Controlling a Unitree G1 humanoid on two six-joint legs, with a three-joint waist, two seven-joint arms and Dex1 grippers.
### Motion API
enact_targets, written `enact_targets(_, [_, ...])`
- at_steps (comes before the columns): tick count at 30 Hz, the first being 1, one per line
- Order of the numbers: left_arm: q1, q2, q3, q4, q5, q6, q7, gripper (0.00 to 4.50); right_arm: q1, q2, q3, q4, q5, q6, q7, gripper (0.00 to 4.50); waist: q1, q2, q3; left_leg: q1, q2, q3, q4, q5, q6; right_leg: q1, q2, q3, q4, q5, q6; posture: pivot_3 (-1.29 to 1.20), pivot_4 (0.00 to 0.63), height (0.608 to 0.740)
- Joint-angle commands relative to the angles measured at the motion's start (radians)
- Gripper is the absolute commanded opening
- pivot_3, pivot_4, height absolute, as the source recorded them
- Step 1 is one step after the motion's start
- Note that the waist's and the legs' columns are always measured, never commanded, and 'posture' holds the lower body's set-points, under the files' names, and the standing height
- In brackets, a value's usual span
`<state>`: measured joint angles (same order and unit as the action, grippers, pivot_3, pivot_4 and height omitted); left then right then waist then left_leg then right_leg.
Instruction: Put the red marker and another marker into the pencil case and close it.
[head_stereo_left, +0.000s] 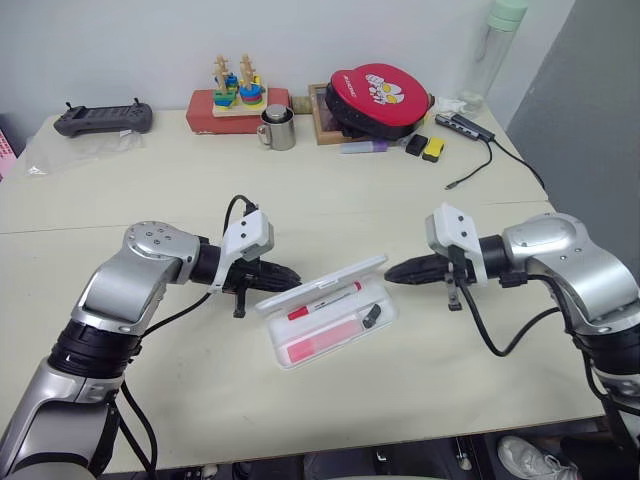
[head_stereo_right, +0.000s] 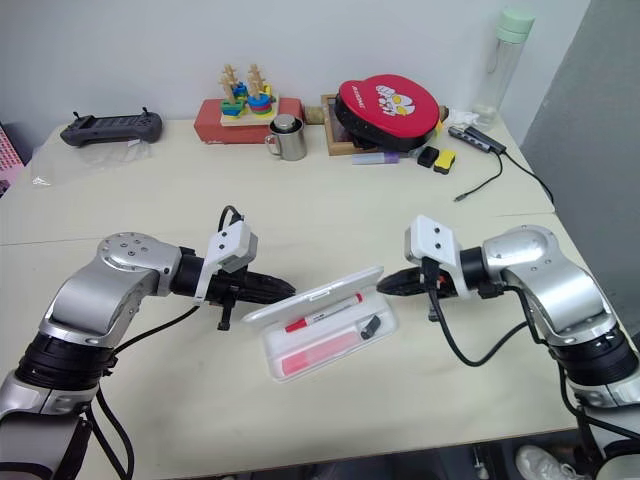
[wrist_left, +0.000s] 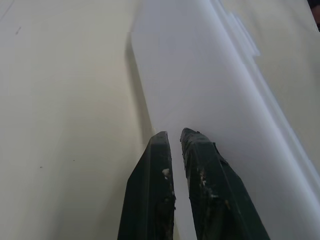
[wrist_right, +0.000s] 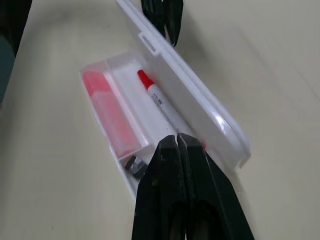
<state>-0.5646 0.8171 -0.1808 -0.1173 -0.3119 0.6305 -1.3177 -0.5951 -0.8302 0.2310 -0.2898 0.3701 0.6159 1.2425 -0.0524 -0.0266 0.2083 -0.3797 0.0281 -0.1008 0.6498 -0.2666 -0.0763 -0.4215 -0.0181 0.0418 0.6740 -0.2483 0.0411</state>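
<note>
Pencil case (head_stereo_left: 330, 320), lid half-raised, both markers inside; closed, empty left claw (head_stereo_left: 290, 274) behind lid and right claw (head_stereo_left: 392, 272) risk shoving the case instead of shutting it.

A pale cream table (head_stereo_left: 330, 215) stands against a plain white wall (head_stereo_left: 150, 50).

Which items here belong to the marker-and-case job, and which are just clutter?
Job: red marker, pink highlighter, pencil case with lid half raised, left gripper, right gripper.
Clutter: metal mug, stacking toy, red pouch, controller, bottle.
</note>
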Motion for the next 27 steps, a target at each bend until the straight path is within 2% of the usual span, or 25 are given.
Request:
enact_targets(1, [0.005, -0.017, -0.024, -0.047, -0.009, 0.000, 0.012, 0.49, 0.016, -0.042, 0.011, -0.030, -0.031, -0.049, 0.033, 0.00, 0.000, 0.000, 0.000, 0.000, 0.000, 0.000, 0.000, 0.000, 0.000, 0.000, 0.000, 0.000, 0.000, 0.000, 0.000, 0.00, 0.150, 0.740])
enact_targets(17, [0.011, -0.080, -0.164, -0.031, 0.036, -0.026, 0.014, 0.49, 0.010, -0.037, 0.016, -0.020, -0.055, -0.050, 0.024, 0.00, -0.002, 0.000, 0.000, -0.001, 0.000, 0.000, 0.011, 0.000, 0.000, 0.001, 0.000, 0.001, 0.004, -0.001, 0.001, 0.00, 0.150, 0.740])
enact_targets(27, [0.030, -0.053, -0.261, 0.015, 0.184, -0.151, 0.039, 0.49, 0.001, -0.014, 0.024, -0.019, -0.071, -0.040, 0.012, 0.00, -0.001, 0.001, -0.001, 0.000, 0.000, 0.000, 0.012, 0.000, 0.000, 0.002, 0.001, 0.002, 0.006, -0.001, 0.002, 0.00, 0.150, 0.740])
